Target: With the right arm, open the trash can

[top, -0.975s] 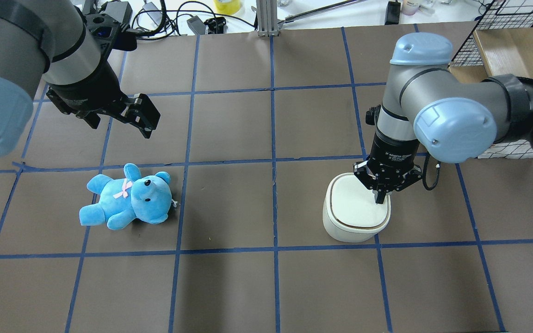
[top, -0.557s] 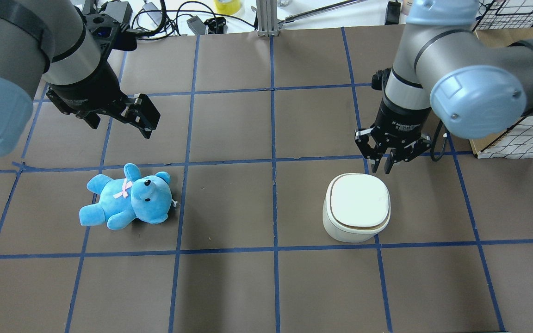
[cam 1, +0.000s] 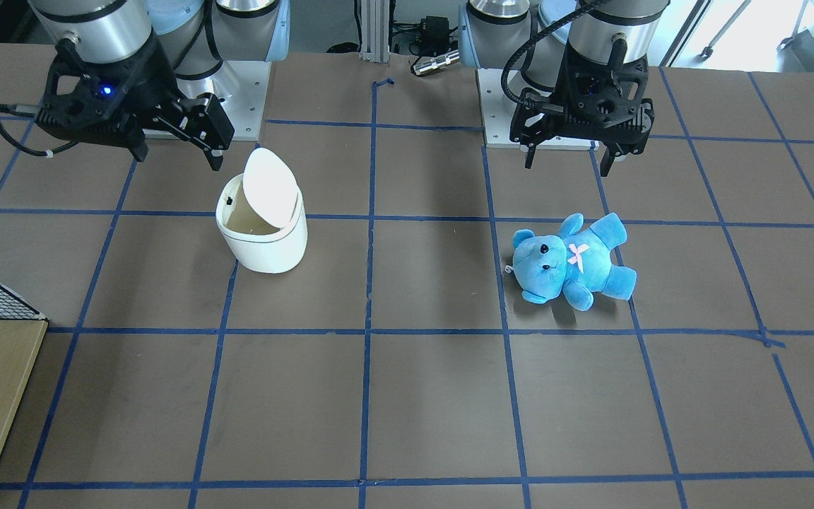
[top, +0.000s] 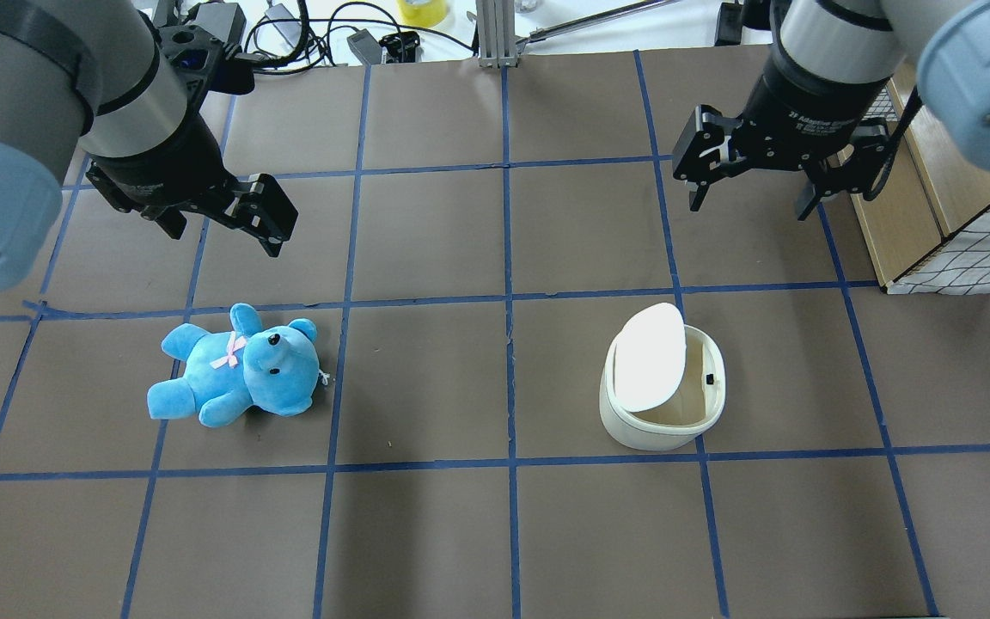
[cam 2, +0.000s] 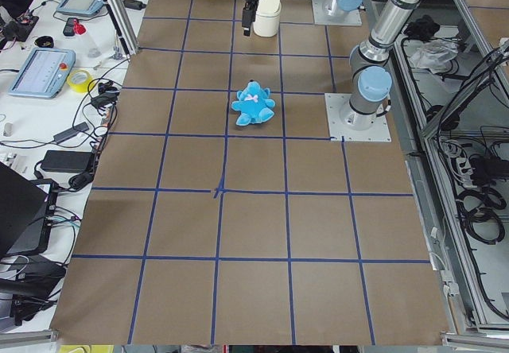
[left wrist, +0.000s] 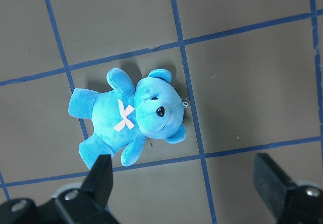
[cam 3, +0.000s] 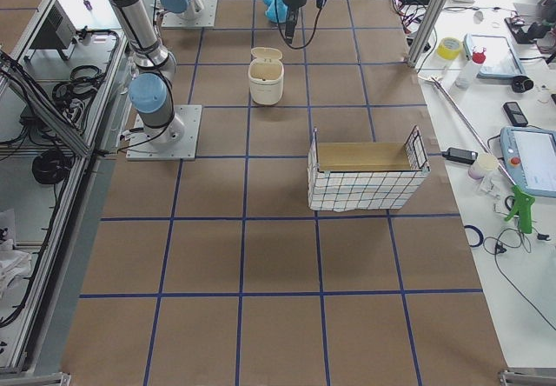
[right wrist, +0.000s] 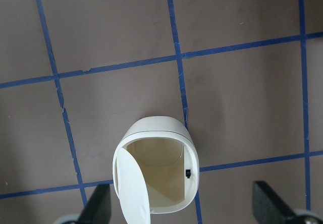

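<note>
The white trash can (top: 643, 430) stands right of centre with its lid (top: 650, 357) flipped up and its hollow inside showing. It also shows in the front view (cam 1: 266, 251) and in the right wrist view (right wrist: 151, 125). My right gripper (top: 753, 198) hangs open and empty above the table, beyond the can and apart from it; in the front view (cam 1: 177, 152) its blue light glows, and in the right wrist view (right wrist: 184, 204) its fingertips (right wrist: 272, 199) stand wide apart. My left gripper (top: 224, 239) is open and empty above the table, beyond the blue teddy bear (top: 237, 365).
The teddy bear lies on its back left of centre, also in the left wrist view (left wrist: 131, 120). A wire-mesh crate with a wooden bottom (top: 916, 215) stands at the right edge, close to my right arm. Cables and tools (top: 306, 34) lie beyond the far edge.
My right gripper rose off the can's lid, moved away toward the far side and opened. The lid, shut before, has flipped up. The left arm and the bear have not moved.
</note>
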`<state>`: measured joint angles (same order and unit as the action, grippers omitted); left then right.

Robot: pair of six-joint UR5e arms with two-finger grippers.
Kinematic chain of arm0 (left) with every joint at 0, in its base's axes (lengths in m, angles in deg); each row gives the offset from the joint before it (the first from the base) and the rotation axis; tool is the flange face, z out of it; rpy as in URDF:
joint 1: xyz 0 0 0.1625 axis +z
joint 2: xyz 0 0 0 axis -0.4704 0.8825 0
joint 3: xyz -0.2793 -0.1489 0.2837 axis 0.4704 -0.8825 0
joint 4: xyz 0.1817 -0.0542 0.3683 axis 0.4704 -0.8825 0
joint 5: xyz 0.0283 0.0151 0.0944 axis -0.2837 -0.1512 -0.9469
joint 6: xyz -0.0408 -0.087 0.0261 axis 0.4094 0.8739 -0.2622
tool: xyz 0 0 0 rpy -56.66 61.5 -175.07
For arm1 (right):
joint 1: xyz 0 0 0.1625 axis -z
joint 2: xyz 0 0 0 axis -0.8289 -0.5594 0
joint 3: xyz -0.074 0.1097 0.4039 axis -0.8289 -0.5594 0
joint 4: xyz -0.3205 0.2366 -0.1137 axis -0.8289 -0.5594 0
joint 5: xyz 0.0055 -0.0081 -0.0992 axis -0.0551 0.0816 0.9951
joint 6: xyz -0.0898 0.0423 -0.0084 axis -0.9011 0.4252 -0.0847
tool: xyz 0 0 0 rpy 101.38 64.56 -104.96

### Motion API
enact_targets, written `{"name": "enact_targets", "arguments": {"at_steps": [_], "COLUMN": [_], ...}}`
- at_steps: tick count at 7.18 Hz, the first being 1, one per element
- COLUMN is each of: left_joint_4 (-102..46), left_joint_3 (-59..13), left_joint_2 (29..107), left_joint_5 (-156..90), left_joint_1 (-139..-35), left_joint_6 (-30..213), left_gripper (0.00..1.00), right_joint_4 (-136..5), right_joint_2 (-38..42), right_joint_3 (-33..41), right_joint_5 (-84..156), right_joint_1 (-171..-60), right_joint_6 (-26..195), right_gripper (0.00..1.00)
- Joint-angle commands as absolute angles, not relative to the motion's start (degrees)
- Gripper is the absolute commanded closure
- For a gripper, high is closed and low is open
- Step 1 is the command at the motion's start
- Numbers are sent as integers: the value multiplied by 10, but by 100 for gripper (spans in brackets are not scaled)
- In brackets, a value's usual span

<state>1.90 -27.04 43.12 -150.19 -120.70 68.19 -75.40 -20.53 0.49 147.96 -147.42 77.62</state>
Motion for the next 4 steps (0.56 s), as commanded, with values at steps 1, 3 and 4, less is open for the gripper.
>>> {"name": "enact_targets", "arguments": {"at_steps": [1,3,4], "left_joint_4": [19,19,19], "left_joint_3": [-270,-270,-270], "left_joint_2": [431,431,431], "left_joint_5": [-1502,-1502,-1502], "left_joint_1": [-1207,-1207,-1207], "left_joint_6": [682,682,682], "left_gripper": [0,0,0], "right_joint_4": [-749,-730,-730], "right_joint_2": [-224,-222,-220], "right_joint_3": [-2,3,6], "right_joint_5": [1482,1483,1483], "right_joint_1": [-1476,-1478,-1479], "right_joint_6": [779,778,779], "right_gripper": [0,0,0]}}
